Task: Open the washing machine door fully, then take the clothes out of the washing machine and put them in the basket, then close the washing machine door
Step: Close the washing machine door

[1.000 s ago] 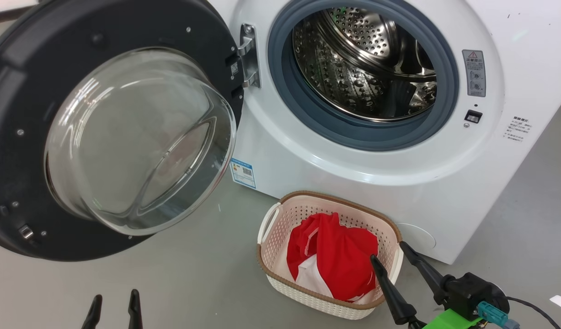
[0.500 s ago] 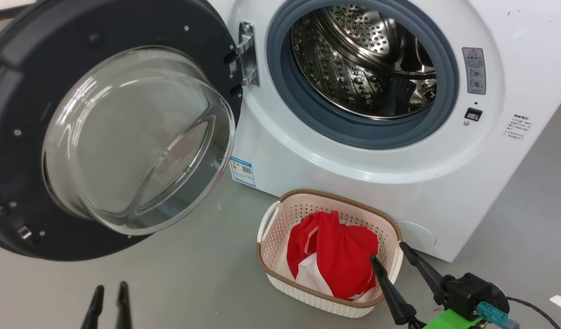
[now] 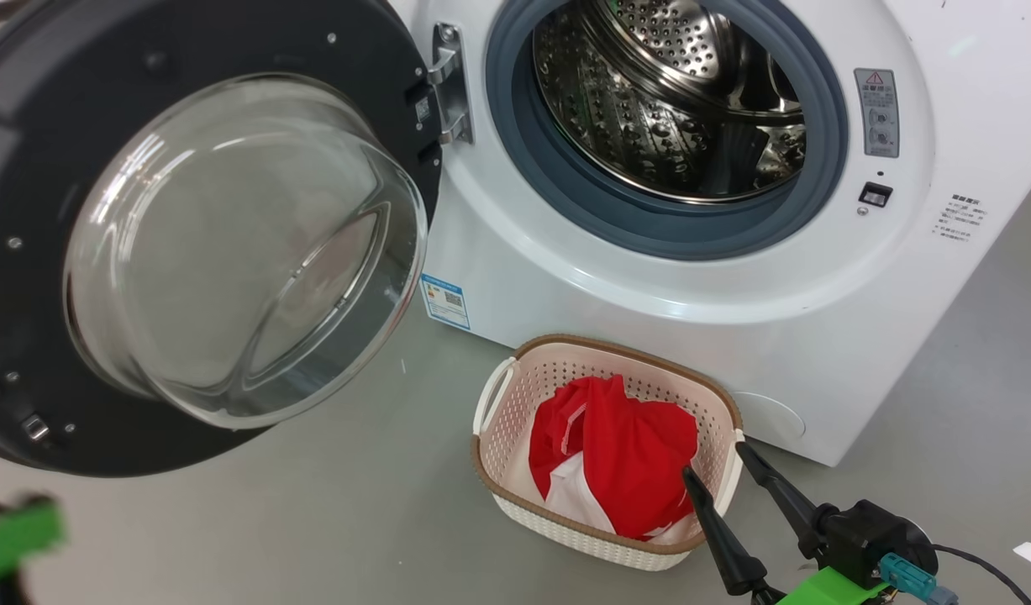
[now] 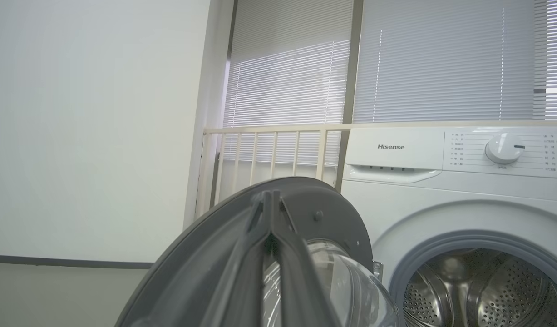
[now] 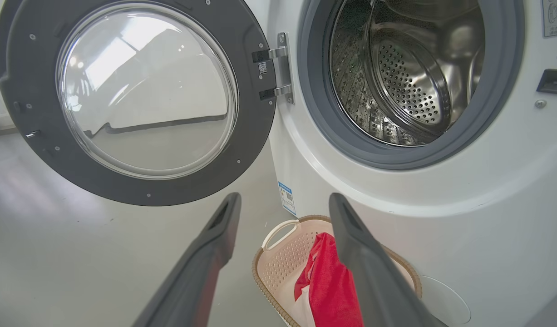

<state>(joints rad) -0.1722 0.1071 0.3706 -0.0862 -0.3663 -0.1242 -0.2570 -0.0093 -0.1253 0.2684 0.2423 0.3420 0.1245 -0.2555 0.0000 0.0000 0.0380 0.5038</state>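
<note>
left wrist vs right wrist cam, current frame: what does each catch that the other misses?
Left wrist: the control dial, window blinds, a pale railing, and the left pincer shut in front of the washing machine door. Right wrist: the basket holding the red clothes, seen between the open right pincer fingers. Both: that door swung open and the steel drum.
</note>
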